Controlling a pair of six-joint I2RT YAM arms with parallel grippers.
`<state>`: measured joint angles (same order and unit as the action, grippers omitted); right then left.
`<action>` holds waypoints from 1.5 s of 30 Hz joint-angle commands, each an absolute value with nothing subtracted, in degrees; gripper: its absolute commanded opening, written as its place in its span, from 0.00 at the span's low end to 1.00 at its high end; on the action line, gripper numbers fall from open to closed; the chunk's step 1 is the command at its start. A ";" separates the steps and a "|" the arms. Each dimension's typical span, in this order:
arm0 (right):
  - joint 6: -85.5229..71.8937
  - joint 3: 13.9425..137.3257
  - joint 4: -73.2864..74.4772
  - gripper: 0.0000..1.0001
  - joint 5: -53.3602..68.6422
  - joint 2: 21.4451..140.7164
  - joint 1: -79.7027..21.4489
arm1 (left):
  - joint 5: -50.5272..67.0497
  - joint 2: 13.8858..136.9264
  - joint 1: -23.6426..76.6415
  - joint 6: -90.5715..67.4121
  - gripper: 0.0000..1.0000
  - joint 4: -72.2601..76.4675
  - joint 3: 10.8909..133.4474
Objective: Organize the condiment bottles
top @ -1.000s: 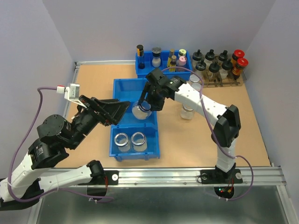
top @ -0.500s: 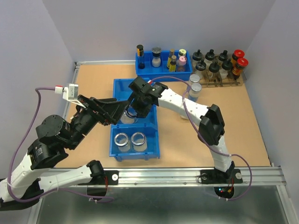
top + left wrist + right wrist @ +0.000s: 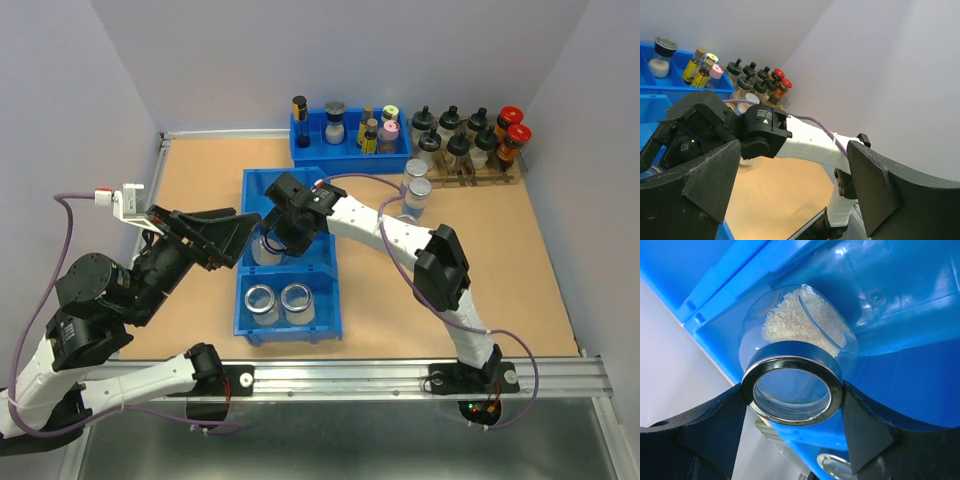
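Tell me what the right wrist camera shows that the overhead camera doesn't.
Only the right wrist view shows the white grains inside the jar, whose silvery rim is pinched by the right gripper. Only the overhead view shows the open left gripper, the rack of capped bottles and two lidded jars. Both show the blue bin and the held jar.

Blue bin [image 3: 290, 333]; clear jar [image 3: 797, 350] with silvery rim and whitish grains, perhaps rice; tan surface [image 3: 200, 180]; black fingers [image 3: 710, 430]; two red-capped bottles [image 3: 515, 135].
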<state>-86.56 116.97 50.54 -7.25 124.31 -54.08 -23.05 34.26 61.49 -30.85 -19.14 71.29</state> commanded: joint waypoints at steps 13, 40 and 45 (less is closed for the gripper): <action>-84.55 124.98 46.58 1.00 -5.45 126.83 -54.67 | -24.35 33.49 61.44 -30.15 0.99 -17.84 72.34; -43.61 85.10 50.97 1.00 -10.01 90.98 -37.57 | -22.15 38.23 61.52 -30.06 0.99 -15.73 75.06; -34.40 80.33 53.61 1.00 -16.52 86.66 -28.58 | -20.92 39.99 61.44 -30.58 0.99 -15.73 74.88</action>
<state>-44.84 82.56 50.19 -10.63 89.47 -32.38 -22.37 38.30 61.49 -30.89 -18.41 73.36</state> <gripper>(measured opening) 0.998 0.986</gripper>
